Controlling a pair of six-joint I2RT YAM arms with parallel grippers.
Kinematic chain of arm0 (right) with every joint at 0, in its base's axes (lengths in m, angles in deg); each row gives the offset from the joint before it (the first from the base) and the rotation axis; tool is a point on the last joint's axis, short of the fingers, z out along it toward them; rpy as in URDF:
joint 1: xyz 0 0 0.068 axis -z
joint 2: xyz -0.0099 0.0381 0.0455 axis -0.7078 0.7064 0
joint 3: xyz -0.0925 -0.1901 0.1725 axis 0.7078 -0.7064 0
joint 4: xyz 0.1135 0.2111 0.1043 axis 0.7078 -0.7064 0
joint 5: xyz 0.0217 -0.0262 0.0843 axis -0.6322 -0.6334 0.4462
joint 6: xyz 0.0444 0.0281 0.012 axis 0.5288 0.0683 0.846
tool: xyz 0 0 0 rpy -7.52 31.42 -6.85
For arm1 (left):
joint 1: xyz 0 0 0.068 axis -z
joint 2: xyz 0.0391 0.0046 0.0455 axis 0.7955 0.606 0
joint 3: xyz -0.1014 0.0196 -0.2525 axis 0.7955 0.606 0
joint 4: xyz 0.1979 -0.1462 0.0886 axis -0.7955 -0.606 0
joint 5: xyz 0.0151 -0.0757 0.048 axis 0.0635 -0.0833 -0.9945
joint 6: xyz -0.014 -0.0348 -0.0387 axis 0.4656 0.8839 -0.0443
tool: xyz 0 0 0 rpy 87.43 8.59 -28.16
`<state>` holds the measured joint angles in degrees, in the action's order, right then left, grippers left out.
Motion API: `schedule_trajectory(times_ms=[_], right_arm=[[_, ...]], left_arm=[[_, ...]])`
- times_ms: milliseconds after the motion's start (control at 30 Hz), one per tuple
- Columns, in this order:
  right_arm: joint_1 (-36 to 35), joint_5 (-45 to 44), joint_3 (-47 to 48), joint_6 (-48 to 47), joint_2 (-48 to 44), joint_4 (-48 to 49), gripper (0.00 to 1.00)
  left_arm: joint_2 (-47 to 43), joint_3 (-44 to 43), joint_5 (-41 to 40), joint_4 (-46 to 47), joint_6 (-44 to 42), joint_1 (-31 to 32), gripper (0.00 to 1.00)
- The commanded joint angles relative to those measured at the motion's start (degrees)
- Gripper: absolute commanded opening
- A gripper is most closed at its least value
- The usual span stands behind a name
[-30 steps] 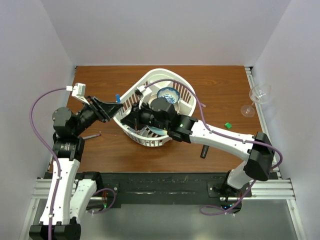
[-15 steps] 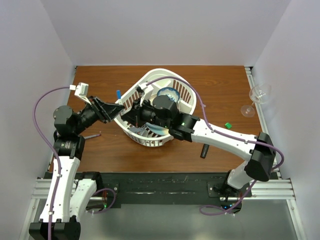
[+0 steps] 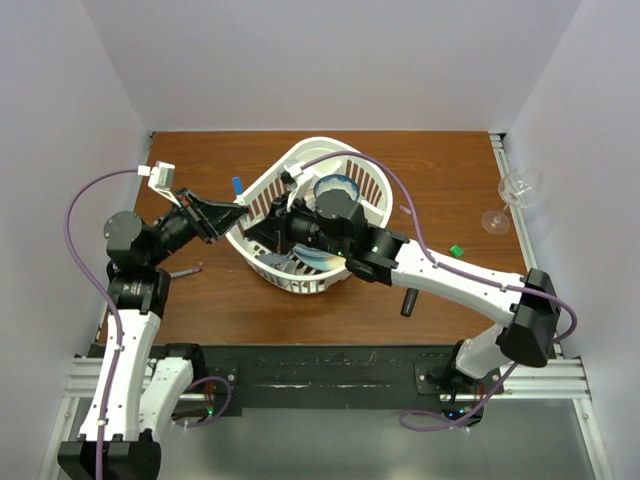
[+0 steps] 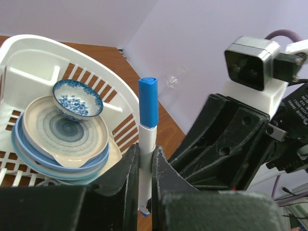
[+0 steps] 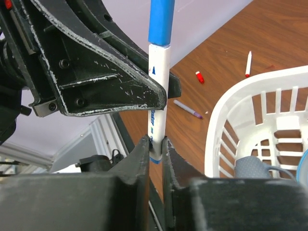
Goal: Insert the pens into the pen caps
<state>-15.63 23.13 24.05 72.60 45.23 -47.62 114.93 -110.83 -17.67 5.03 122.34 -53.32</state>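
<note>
A white-barrelled pen (image 4: pixel 147 139) with a blue cap (image 4: pixel 147 101) stands upright between the two grippers, just left of the white basket (image 3: pixel 300 150). My left gripper (image 4: pixel 145 154) is shut on its barrel below the cap. My right gripper (image 5: pixel 155 144) is shut on the lower end of the same pen (image 5: pixel 159 77), whose cap (image 5: pixel 161 21) sits on top. From above, the blue cap (image 3: pixel 237 186) pokes up where the left gripper (image 3: pixel 232 210) and right gripper (image 3: pixel 250 232) meet. A red cap (image 5: pixel 199 77), a green cap (image 3: pixel 456 250), a purple-tipped pen (image 5: pixel 187 109), a red-tipped white pen (image 5: pixel 248 63) and a black marker (image 3: pixel 407 302) lie on the table.
The basket (image 4: pixel 103 62) holds a blue patterned bowl (image 4: pixel 77 98) on stacked plates (image 4: pixel 62 139). A wine glass (image 3: pixel 515 190) stands at the right edge of the table. White walls enclose the table on three sides.
My left gripper has closed on the pen's barrel. The right arm has shifted slightly to the right, still at the pen's lower end.
</note>
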Motion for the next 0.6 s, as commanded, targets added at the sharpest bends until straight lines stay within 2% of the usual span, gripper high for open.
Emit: schedule_trajectory(times_ms=[0, 100, 333, 567], right_arm=[[0.0, 2.1, -1.9, -0.2, -3.2, 4.5, 0.33], [0.1, 2.3, -3.0, 0.4, -4.3, 4.9, 0.42], [0.8, 3.2, -4.0, 0.9, -5.2, 5.9, 0.40], [1.7, 6.0, -3.8, 3.8, -4.3, 8.1, 0.38]], left_arm=[[-0.8, 0.9, 3.0, 6.0, 4.3, 0.2, 0.00], [-1.5, 2.0, 4.5, 11.0, 6.6, 0.2, 0.00], [-1.1, 5.8, 9.0, 19.6, 11.8, 0.2, 0.00], [-1.4, 7.9, 9.7, 24.5, 14.9, 0.2, 0.00]])
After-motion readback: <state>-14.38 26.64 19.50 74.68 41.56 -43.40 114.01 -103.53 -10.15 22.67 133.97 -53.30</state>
